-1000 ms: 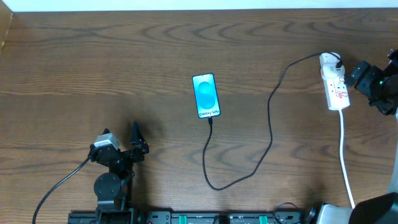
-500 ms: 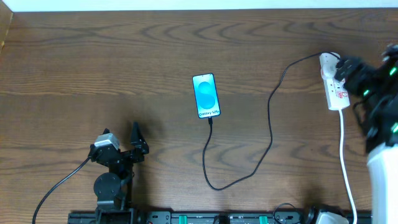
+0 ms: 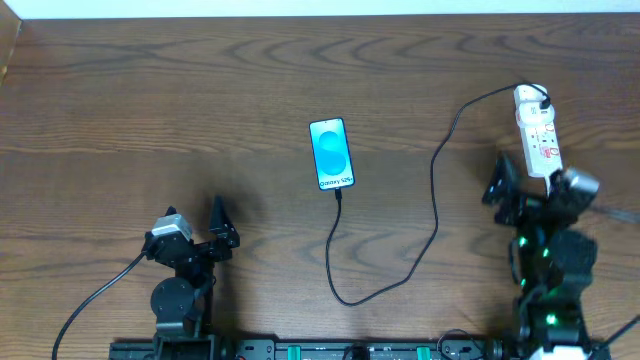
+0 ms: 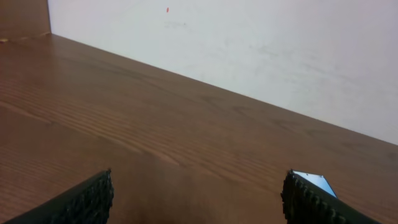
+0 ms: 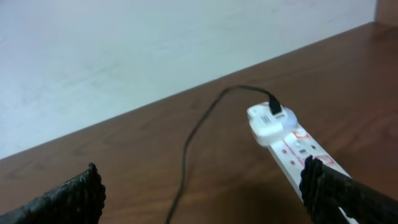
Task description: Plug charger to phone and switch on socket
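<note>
The phone [image 3: 332,154] lies flat mid-table, its blue screen lit. The charger [image 3: 436,215], a thin black cable, runs from the phone's lower edge, loops toward the front and climbs to the white adapter [image 3: 529,96] at the socket's far end. The socket [image 3: 537,138] lies at the right. My right gripper [image 3: 537,186] hangs open just in front of the socket's near end; its wrist view shows the socket [image 5: 293,142] and the charger [image 5: 191,138] ahead of the open gripper [image 5: 202,199]. My left gripper [image 3: 193,222] stands open at the front left, holding nothing; a corner of the phone [image 4: 314,180] shows past its right finger.
A white power lead [image 3: 556,262] runs from the socket toward the front edge, passing my right arm. A pale wall [image 4: 249,50] rises behind the table's far edge. Bare wood lies between my left gripper [image 4: 196,205] and the phone.
My right arm has drawn back from beside the socket at the far right toward the front edge, and now sits just in front of the socket. The left arm has not moved.
</note>
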`<state>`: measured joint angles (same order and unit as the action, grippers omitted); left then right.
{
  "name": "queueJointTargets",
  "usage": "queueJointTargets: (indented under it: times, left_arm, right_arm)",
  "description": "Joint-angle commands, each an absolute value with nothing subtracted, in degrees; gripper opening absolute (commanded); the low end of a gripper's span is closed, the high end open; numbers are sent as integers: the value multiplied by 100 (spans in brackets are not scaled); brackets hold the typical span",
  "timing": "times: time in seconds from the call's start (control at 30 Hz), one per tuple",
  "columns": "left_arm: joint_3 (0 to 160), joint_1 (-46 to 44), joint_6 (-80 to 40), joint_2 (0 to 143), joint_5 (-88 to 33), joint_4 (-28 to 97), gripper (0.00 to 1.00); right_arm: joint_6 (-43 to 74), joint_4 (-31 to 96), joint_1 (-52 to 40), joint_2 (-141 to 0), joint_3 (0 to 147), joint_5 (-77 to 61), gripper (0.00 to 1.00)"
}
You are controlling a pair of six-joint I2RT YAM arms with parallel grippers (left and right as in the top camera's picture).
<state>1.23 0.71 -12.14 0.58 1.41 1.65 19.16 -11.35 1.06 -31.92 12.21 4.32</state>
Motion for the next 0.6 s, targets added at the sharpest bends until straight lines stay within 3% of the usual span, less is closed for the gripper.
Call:
queueJointTargets:
  times: [0.0,0.27,0.57]
  left_arm:
    - [23,99,-1160,23,213,403,86]
    - [23,99,-1160,23,213,403,86]
    - [23,99,-1160,23,213,403,86]
  right_arm:
    - [1968,-1179,30,-2488,639,762,99]
    - [1855,-187,32,-998,32,919,99]
    - [403,333,23,-25,30,655,99]
